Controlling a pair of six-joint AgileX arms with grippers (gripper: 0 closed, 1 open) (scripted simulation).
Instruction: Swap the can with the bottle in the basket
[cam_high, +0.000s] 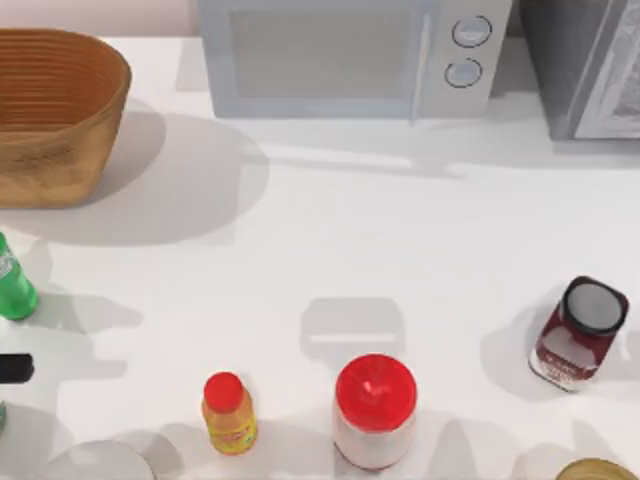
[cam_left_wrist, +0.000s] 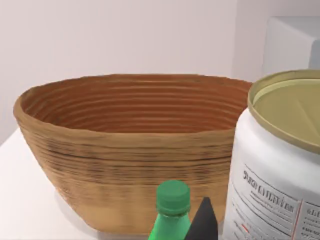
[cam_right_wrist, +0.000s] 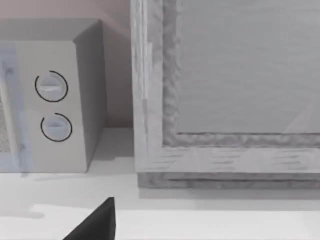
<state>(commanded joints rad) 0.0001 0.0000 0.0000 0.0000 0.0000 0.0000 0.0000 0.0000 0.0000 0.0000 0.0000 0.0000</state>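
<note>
wicker basket (cam_left_wrist: 125, 150) sits empty; green bottle (cam_high: 14, 288) already out on the worktop (cam_high: 400, 250), left gripper's (cam_left_wrist: 202, 225) jaws clenched on the can (cam_left_wrist: 280, 165), presumably bound for the basket.

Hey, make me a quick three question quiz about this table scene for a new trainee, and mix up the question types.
1. True or false: the green bottle stands inside the basket.
2. What colour is the lid of the white jar? A red, B black, C green.
3. Fill in: in the top view, the yellow bottle stands to the ___ of the white jar.

Key: 1 false, it stands on the table outside the basket; 2 A; 3 left.
</note>
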